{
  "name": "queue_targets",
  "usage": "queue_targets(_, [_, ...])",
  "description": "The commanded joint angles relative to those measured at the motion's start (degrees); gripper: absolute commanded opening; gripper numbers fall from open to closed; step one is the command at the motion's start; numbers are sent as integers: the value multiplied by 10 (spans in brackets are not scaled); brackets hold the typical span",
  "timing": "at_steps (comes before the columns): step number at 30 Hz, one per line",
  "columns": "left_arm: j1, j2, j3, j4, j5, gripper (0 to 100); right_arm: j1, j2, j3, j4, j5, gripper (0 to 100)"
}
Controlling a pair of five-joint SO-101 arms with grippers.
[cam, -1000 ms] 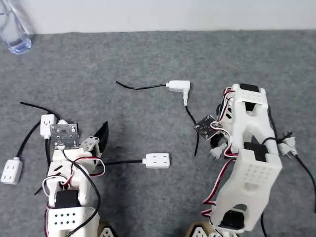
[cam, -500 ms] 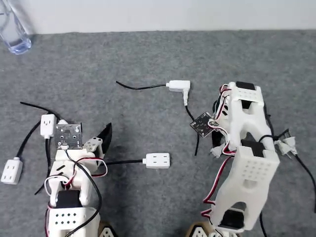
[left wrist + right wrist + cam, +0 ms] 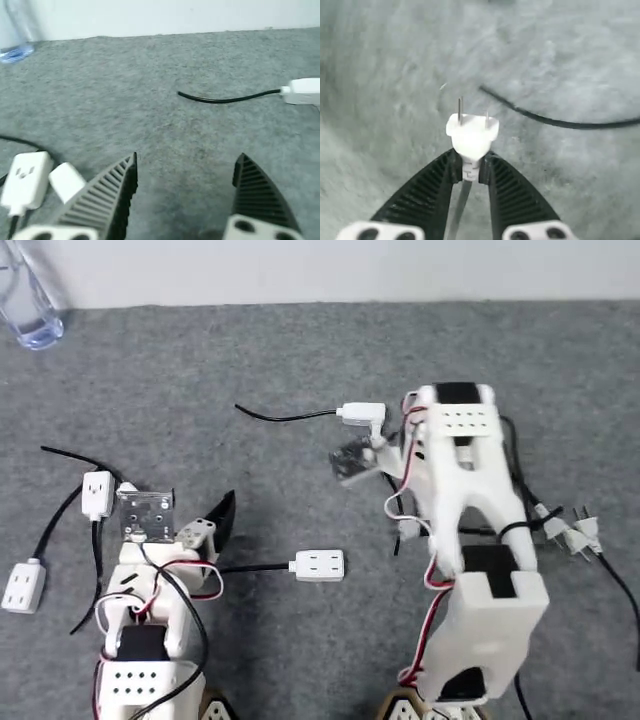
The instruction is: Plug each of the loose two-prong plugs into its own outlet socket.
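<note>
Right gripper [image 3: 470,155] is pinching one two-prong plug [image 3: 471,134].
Its two prongs are sticking out past the fingertips; left gripper [image 3: 188,159] is gaping wide, empty, one outlet socket [image 3: 24,182] lying beside its fingers.

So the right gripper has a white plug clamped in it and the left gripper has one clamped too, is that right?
Not quite. The left gripper is open and holds nothing, as the left wrist view shows. The right gripper does have a white plug clamped in it.
</note>
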Motion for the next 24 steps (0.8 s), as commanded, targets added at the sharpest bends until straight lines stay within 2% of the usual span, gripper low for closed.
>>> queue_targets(1, [22,-9,-7,23,-4,290,-19,-49,-25,12,-124,8])
queue_targets(5, [57,-9,-6,26,-5,291,-15,-65,-23,-4,-239,8])
queue_targets(7, [78,-9,-3,27,-5,291,-15,-65,-20,-1,-264,8])
queue_targets(11, [91,-9,6,31,-34,291,-10,-56,47,-29,-232,8])
queue_targets(18, [94,-9,7,28,-56,291,51,-36,134,-196,-194,8])
queue_targets(21, [95,-9,7,28,-56,291,51,-44,132,-176,-193,8])
queue_targets(24, [95,-9,7,28,-57,291,16,-67,134,-137,-191,9])
